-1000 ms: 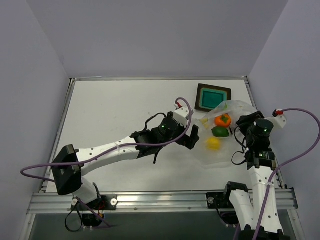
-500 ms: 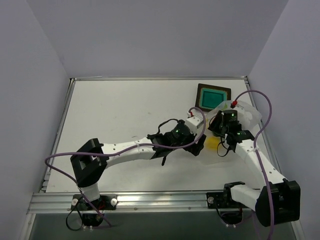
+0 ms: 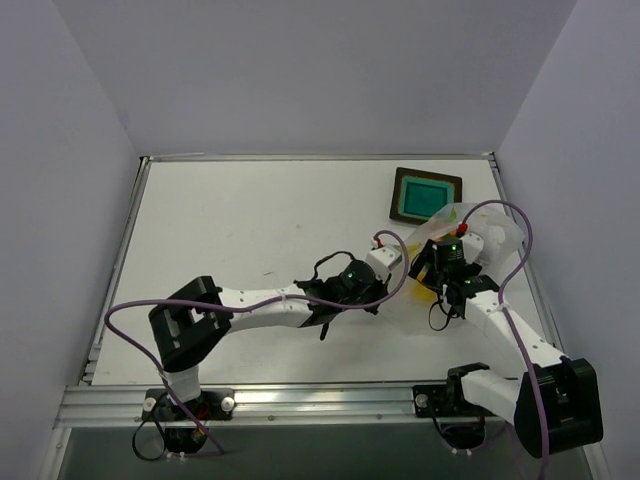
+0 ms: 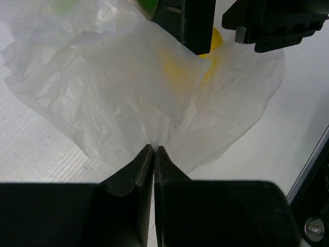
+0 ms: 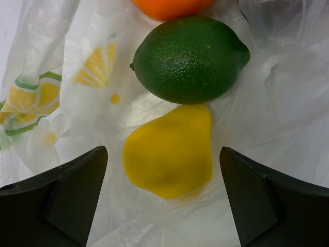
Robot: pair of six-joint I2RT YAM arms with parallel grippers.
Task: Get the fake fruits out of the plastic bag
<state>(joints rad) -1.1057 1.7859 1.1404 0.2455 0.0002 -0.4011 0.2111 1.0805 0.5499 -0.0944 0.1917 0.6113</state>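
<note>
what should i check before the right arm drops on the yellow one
1. Left gripper pinching the plastic bag: ok, jaws shut on a fold of film.
2. Right gripper open: ok, fingers stand wide apart.
3. Yellow fruit between the right fingers: ok, roughly centred.
4. Green lime out of the fingers' path: ok, it lies beyond the yellow fruit, though close against it.
5. Orange fruit out of the way: ok, it lies past the lime.
6. No film over the yellow fruit: not ok, its outline looks soft through the film.
</note>
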